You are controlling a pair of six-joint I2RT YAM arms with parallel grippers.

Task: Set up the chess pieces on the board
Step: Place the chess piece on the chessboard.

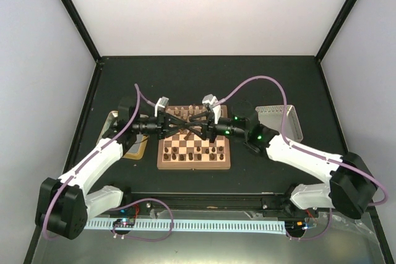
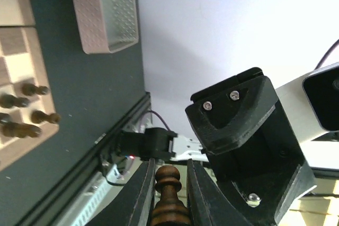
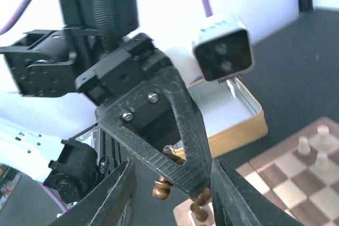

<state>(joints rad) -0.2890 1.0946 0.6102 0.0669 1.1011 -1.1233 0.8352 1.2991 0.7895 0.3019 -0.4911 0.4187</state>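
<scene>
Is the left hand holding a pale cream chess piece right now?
No, the chess piece clamped in the left hand is dark brown, seen in the left wrist view.

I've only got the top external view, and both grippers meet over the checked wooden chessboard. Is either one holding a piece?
Observer: Yes. The left wrist view shows the left gripper shut on a dark brown turned wooden chess piece.
Operator: And the right gripper?
Observer: In the right wrist view its jaws stand open, one either side of the left gripper, closed on nothing.
</scene>
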